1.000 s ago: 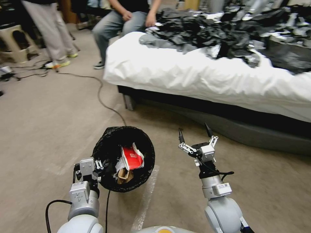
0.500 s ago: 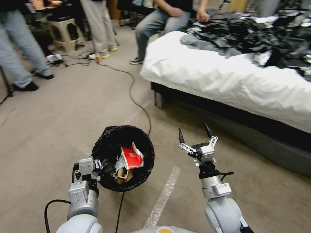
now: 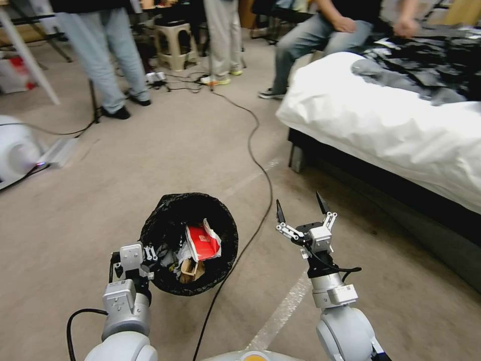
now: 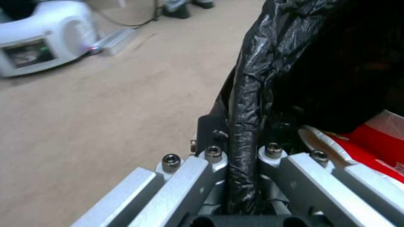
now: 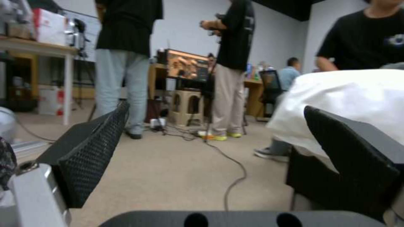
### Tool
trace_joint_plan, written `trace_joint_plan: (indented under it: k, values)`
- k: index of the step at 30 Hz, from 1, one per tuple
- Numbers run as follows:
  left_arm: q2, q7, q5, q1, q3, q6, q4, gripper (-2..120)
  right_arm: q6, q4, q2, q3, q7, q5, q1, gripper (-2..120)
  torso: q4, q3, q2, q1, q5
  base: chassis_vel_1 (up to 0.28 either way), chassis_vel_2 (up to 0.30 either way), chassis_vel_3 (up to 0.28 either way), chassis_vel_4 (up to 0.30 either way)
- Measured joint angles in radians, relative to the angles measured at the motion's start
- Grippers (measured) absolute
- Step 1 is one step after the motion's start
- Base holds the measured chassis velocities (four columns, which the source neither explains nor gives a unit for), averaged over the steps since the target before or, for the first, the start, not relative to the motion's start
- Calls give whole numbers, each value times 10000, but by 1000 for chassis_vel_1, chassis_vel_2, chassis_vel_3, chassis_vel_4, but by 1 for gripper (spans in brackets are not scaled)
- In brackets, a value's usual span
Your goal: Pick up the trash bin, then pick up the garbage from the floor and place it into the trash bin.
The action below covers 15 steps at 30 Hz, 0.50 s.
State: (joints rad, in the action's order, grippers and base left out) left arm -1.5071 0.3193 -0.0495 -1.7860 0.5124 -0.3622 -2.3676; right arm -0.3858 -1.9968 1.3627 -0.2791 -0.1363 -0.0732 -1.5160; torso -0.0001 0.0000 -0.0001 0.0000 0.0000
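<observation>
Bin held at the lower centre, right gripper empty

The left gripper (image 3: pixel 150 254) clamps the rim of the trash bin (image 3: pixel 165 225), red-white packet (image 3: pixel 202 242) inside; at lower right, the right gripper (image 3: pixel 300 210) hangs spread wide, holding nothing.

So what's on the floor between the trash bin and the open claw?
A black cable on bare carpet between the trash bin and right gripper, in the head view.

My left gripper (image 3: pixel 150 254) bit the trash bin (image 3: pixel 165 220) rim, fingertips clamped over the black liner. Below the red-white packet (image 3: pixel 203 243), deeper litter was too shadowed to name; the bin's white wall stayed covered.
</observation>
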Motion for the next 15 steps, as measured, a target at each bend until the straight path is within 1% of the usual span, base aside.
trace_joint_plan:
  k: [5, 15]
  values:
    - [-8, 0, -1, -9, -6, 0, -10, 0, -2, -48, -7, -19, -4, -5, 0, 100, 0, 0, 0, -1, 0, 143, 130, 139, 131]
    - [-41, 5, 38, -28, -27, 5, 13, 0, -12, -46, -9, -18, -6, 5, 2, 100, 0, 0, 0, -1, 0, 116, 120, 132, 125]
